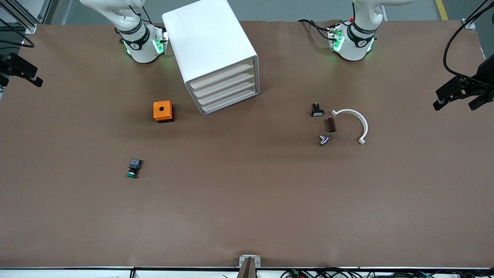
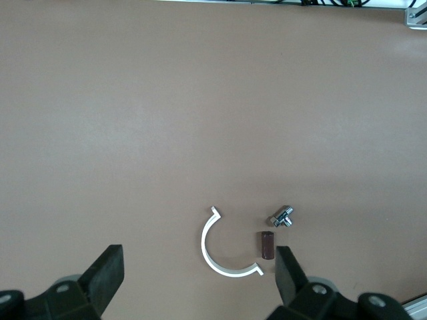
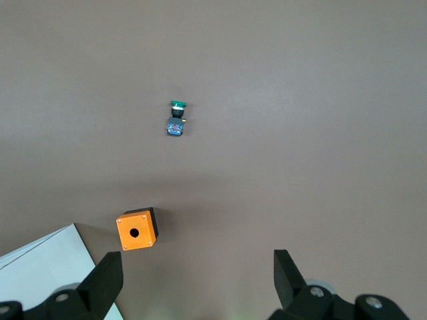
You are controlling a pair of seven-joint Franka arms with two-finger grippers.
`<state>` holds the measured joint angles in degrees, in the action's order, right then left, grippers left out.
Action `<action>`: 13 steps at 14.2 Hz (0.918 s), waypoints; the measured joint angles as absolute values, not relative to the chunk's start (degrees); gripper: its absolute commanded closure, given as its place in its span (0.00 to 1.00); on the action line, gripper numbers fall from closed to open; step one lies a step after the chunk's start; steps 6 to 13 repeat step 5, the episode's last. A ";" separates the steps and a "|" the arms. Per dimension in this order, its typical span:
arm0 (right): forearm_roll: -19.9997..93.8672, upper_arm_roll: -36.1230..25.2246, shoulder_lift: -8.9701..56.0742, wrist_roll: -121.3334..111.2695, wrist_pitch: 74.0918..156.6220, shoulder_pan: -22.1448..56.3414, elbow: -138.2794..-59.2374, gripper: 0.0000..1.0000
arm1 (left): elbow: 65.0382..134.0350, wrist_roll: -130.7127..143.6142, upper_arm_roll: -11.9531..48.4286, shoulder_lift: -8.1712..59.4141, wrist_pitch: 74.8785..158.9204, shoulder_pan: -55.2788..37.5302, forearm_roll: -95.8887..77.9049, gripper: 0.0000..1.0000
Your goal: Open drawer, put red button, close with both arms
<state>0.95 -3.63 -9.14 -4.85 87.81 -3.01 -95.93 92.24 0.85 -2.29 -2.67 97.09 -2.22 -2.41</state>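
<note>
The white cabinet (image 1: pixel 208 38) stands between the arm bases, and its corner shows in the right wrist view (image 3: pixel 47 267). The drawer (image 1: pixel 222 75), the highest of its four fronts, sits flush and shut like the three below it. No red-capped button shows in any view. My left gripper (image 2: pixel 198 280) is open and empty, high over the table by a white arc. My right gripper (image 3: pixel 197 283) is open and empty, high over the table beside an orange box. Both grippers show in the front view.
The green-capped button (image 1: pixel 133 168) (image 3: pixel 177 119) lies toward the right arm's end, nearer the front camera than the orange box (image 1: pixel 163 111) (image 3: pixel 137 229). Toward the left arm's end lie a white arc (image 1: pixel 357 121) (image 2: pixel 213 257), a brown piece (image 1: pixel 331 124) (image 2: pixel 267 245), a metal part (image 1: pixel 325 139) (image 2: pixel 282 217) and a small black part (image 1: pixel 317 110).
</note>
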 measured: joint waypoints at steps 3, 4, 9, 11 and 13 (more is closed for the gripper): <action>0.95 -3.71 -9.14 -5.90 87.81 -3.01 -95.93 0.00 | 92.24 1.18 -2.14 -2.57 97.08 -2.25 -2.35 0.00; 0.95 -3.70 -9.14 -5.99 87.81 -3.01 -95.93 0.00 | 92.24 1.23 -2.08 -2.55 97.08 -2.25 -2.35 0.00; 0.95 -3.71 -9.14 -6.04 87.81 -3.01 -95.93 0.00 | 92.24 1.23 -2.06 -2.54 97.08 -2.25 -2.35 0.00; 0.95 -3.71 -9.14 -6.04 87.81 -3.01 -95.93 0.00 | 92.24 1.23 -2.06 -2.54 97.08 -2.25 -2.35 0.00; 0.95 -3.71 -9.14 -6.04 87.81 -3.01 -95.93 0.00 | 92.24 1.23 -2.06 -2.54 97.08 -2.25 -2.35 0.00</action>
